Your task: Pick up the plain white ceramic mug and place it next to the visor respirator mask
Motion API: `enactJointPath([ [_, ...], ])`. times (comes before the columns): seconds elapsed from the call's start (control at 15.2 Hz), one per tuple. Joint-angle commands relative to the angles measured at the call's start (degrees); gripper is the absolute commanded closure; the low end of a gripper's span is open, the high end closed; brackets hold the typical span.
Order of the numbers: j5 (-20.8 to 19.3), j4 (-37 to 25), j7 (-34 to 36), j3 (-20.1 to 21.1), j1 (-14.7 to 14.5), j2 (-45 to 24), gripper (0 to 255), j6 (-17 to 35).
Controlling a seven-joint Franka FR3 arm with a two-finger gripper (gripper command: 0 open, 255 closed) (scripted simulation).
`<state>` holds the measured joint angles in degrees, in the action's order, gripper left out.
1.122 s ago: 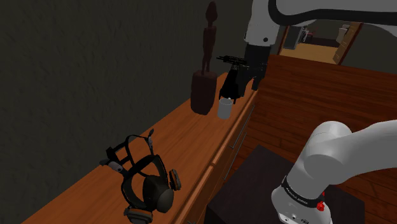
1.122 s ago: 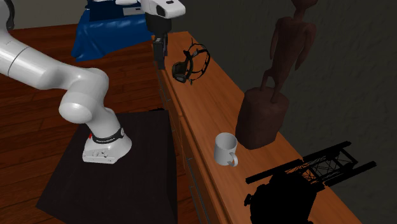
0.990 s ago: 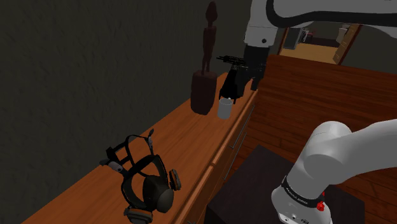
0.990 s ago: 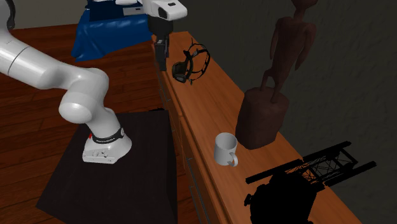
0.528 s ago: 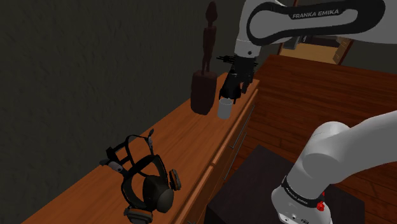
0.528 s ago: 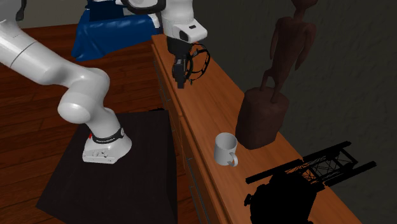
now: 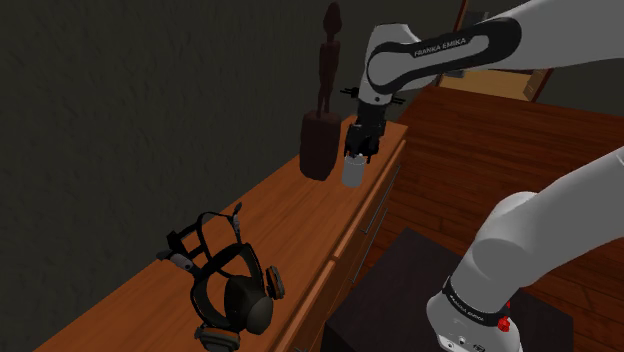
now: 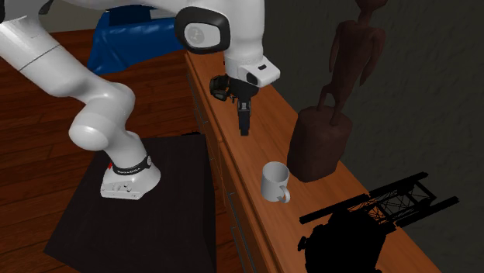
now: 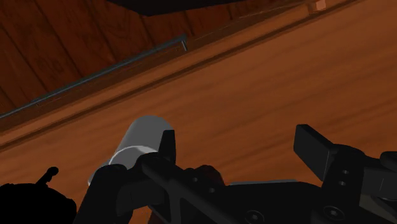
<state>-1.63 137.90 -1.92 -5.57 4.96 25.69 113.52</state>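
The plain white mug (image 7: 353,171) stands upright on the wooden counter (image 7: 255,235), close to the base of a dark statue. In the second exterior view the mug (image 8: 273,181) has its handle turned toward the black gear. My black gripper (image 7: 358,146) hangs over the counter just above and short of the mug, open and empty. Seen from the wrist, the mug (image 9: 142,136) lies outside the gap, partly behind one finger (image 9: 167,145); the other finger (image 9: 313,146) stands well apart. The black respirator mask (image 7: 226,291) lies far along the counter from the mug.
A tall dark wooden figure (image 8: 323,138) on a block stands right behind the mug. Black gear with a truss (image 8: 364,225) sits past the mug at the counter's end. Drawer fronts and a handle rail (image 9: 95,74) run along the counter's edge.
The arm has swung from beside the counter's edge in over the counter and along it toward the mug. The fingers have stayed open; the mug and mask have not moved.
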Motion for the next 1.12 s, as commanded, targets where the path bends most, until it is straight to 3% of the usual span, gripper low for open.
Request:
enactJointPath([
  [0.0, -0.25, -1.10, -0.84, -0.89, 0.38, -4.18, 0, 3.76],
  [0.53, 0.50, -7.95, -5.06, -4.41, 1.95, -19.20, 0, 14.06],
  [1.06, 1.23, -5.53, -5.60, -4.54, 1.94, -22.68, 0, 19.92],
])
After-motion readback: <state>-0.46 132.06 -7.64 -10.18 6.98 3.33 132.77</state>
